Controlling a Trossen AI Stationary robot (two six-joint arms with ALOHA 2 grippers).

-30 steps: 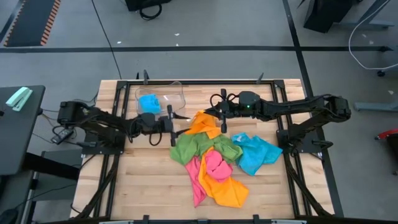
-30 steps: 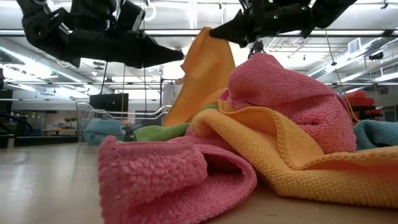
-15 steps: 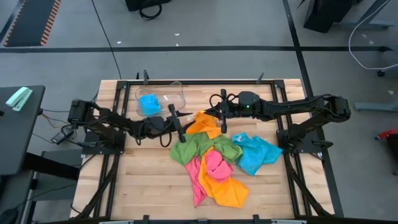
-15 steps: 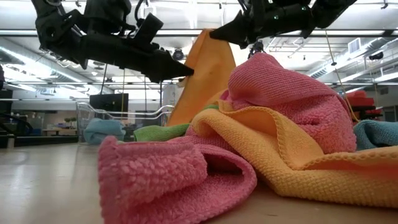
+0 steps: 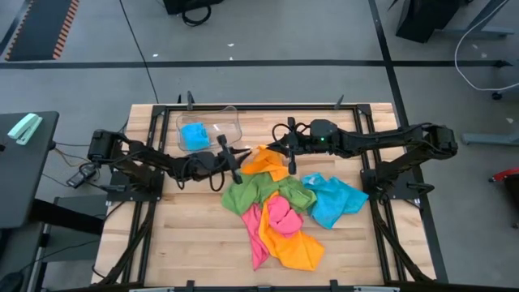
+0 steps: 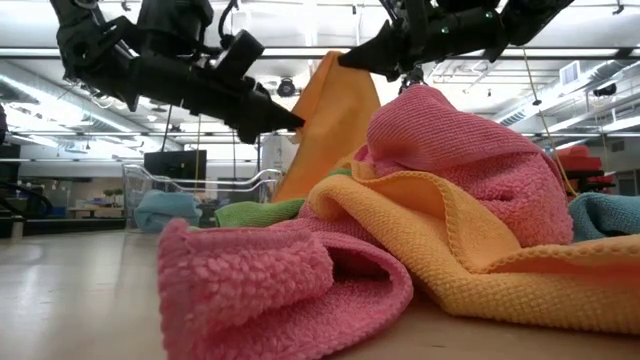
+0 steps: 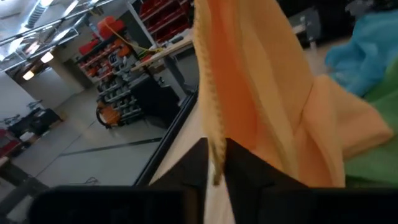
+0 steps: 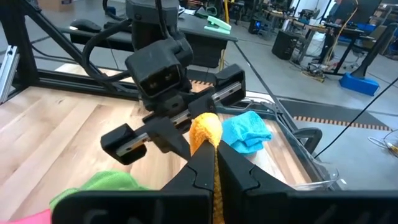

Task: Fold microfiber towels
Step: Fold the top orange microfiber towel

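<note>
An orange towel is raised at the pile's far side, and it shows as a tall drape in the low view. My right gripper is shut on its top. My left gripper is shut on its left edge. The other microfiber towels lie heaped on the table: green, pink, orange-yellow and blue. My left gripper pinches the orange towel's stitched side edge between its two fingers. It comes in about level from the table's left. The edge runs upward from the fingers. My right gripper pinches a bunched top part of the orange towel between its shut fingers. It reaches in from the table's right. The towel hangs below it, and its lower part rests on the pile.
A clear plastic bin at the table's far left holds a blue cloth. The black frame rails run along the table's edges. Bare wood lies near and left of the pile.
My left gripper has moved toward the table's right and slightly down, reaching the orange towel's hanging left edge. My right gripper and the raised towel have stayed where they were.
</note>
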